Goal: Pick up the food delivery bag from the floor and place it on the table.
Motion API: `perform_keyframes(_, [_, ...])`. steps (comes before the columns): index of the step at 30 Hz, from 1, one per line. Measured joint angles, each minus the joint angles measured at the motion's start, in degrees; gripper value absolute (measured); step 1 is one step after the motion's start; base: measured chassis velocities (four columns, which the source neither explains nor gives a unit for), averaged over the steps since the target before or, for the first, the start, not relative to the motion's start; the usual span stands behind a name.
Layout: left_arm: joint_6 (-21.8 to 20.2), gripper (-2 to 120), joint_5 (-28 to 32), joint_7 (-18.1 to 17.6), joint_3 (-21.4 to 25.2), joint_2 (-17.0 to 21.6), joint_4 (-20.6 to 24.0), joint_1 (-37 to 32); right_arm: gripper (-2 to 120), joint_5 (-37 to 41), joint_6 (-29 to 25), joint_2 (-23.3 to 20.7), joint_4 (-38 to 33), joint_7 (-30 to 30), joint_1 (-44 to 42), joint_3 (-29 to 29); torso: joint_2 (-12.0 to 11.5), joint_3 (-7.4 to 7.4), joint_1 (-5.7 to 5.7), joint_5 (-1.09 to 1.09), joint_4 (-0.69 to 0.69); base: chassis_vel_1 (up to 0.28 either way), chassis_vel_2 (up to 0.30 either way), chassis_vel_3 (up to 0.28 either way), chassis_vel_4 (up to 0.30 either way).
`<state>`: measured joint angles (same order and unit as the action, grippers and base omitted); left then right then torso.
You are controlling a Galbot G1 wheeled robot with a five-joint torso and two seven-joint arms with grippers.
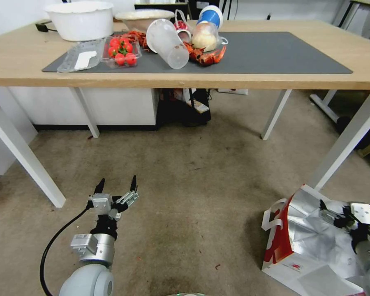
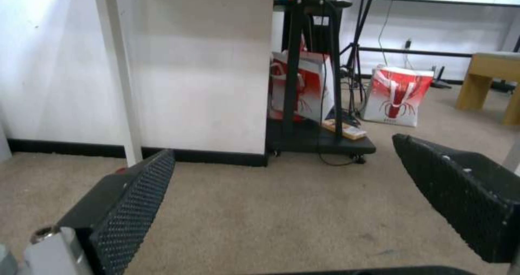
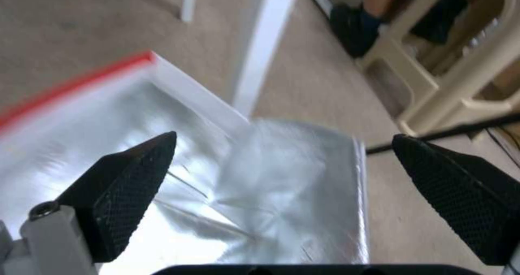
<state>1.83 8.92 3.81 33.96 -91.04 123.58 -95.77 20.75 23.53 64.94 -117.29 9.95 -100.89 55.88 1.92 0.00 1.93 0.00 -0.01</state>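
Observation:
The food delivery bag (image 1: 304, 246) stands open on the carpet at the lower right, white with a red side, white loop handles and crumpled silver lining. My right gripper (image 1: 331, 213) hovers over its open mouth. In the right wrist view this gripper (image 3: 284, 137) is open, and the foil lining (image 3: 271, 177) lies between and below its fingers without touching them. My left gripper (image 1: 116, 185) is open above bare carpet at the lower left, empty, far from the bag. The table (image 1: 20, 61) with its dark grey mat (image 1: 267, 53) stretches across the back.
On the mat's left half stand a white basin (image 1: 80, 20), a tomato tray (image 1: 121, 51), a tipped clear cup (image 1: 168, 43) and crayfish (image 1: 209, 56). A white table leg (image 1: 345, 144) rises just beyond the bag. Other red-and-white bags (image 2: 398, 96) sit by a black stand (image 2: 314, 137).

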Motion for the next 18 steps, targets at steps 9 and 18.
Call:
perform_keyframes(9, [0.2,100,0.0,0.0,-0.2,0.1,0.0,-0.1,100,2.3,-1.4,-0.4,8.4,1.1,4.1,-1.5,0.0,0.00,0.00,0.00,0.01,0.000,0.000,0.000,0.000])
perform_keyframes(18, [0.3,100,0.1,0.0,0.0,0.2,0.0,-0.1,100,1.9,-1.7,-0.8,14.0,2.1,7.0,-2.5,0.0,0.00,0.01,0.00,0.01,0.000,0.000,0.000,0.000])
